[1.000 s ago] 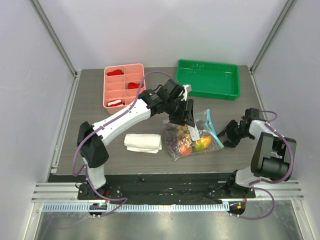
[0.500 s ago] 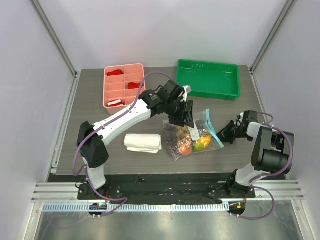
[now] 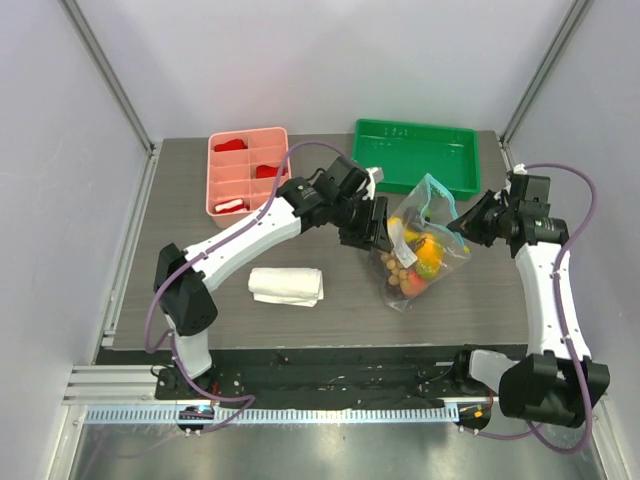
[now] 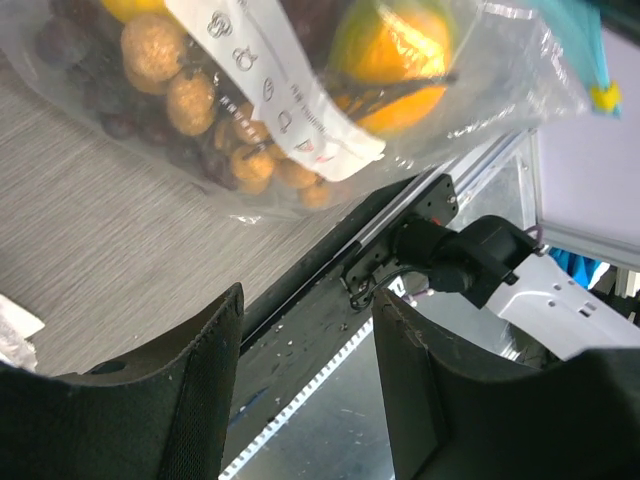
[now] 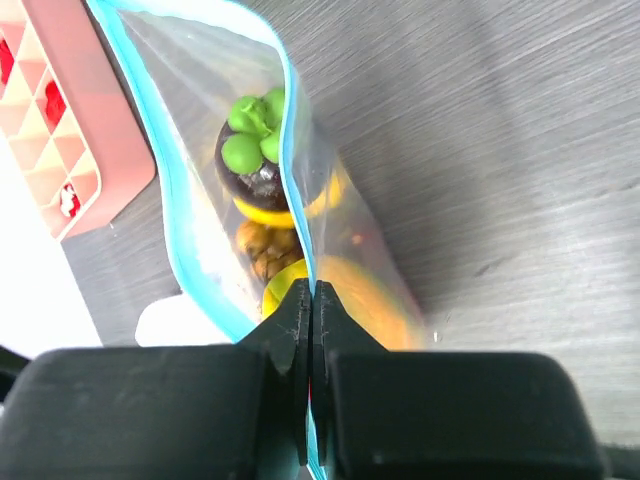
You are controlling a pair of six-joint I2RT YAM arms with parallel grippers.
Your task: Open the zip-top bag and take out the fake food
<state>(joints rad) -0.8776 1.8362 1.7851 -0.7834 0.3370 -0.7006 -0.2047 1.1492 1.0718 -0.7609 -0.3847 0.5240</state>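
The zip-top bag (image 3: 447, 258) hangs tilted above the table's middle right, its light-blue zip strip (image 5: 180, 230) gaping in a loop at the top. My right gripper (image 3: 465, 224) (image 5: 312, 290) is shut on one side of that strip. The fake food (image 3: 418, 256) sits low inside: a green bit (image 5: 255, 128) on a dark fruit, yellow pieces, an orange fruit (image 4: 395, 55) and brown nut-like balls (image 4: 165, 62). My left gripper (image 3: 384, 232) (image 4: 305, 325) stands open just left of the bag, nothing between its fingers (image 4: 195, 400).
A pink divided tray (image 3: 247, 198) with flat red pieces stands at the back left, a green tray (image 3: 418, 188) at the back right. A folded white cloth (image 3: 287, 285) lies left of the bag. The table's front edge and rail run below.
My right gripper closed on the zip strip and rose up and back, lifting the bag off the table toward the right. The left arm barely moved.
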